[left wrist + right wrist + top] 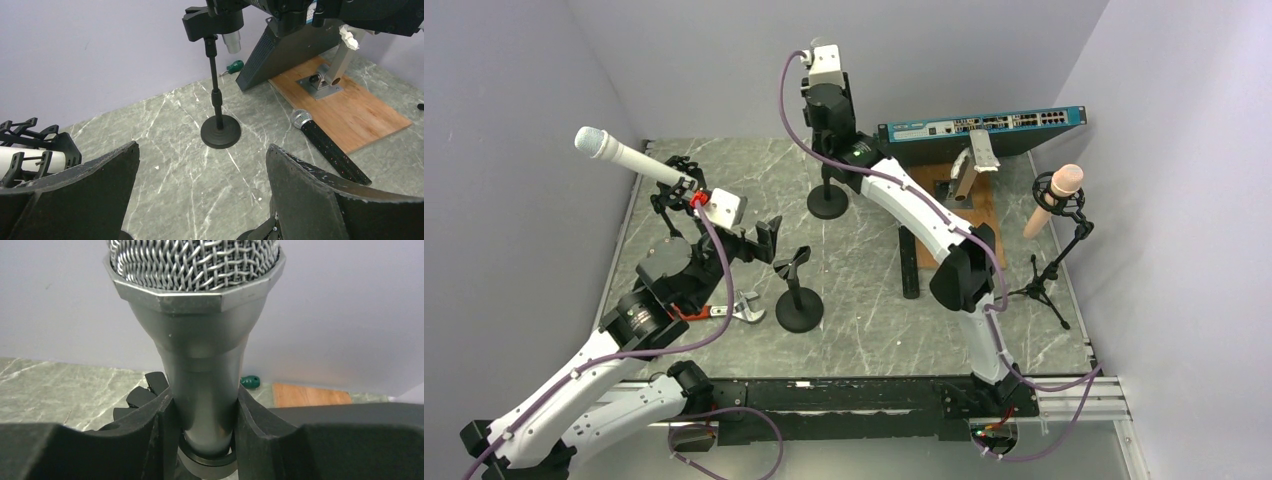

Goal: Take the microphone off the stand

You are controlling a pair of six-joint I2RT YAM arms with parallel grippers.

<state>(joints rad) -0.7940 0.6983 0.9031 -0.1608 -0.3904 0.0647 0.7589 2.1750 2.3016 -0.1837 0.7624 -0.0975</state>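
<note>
Right wrist view: right pincer point(205, 427) pinching the microphone point(200, 325) by its grey barrel, one black pad against each side, mesh head at the top edge of the frame. Microphone upright, seated in the clip of its stand point(827, 199) at upper centre of the top view, round base flat on the table point(864, 330).

Left pincer point(202, 150) spread wide, gripping nothing, low in the left wrist view and well apart from that stand.

Lower left of centre in the top view: a second, shorter stand point(799, 303), a wrench point(742, 310) just beside it. Upper left: a white microphone point(614, 152) on its mount. Right edge: a pink microphone point(1056, 193) on a tripod. Right half of the left wrist view: a black microphone point(327, 147) lying flat along the edge of a wooden board point(360, 112).
</note>
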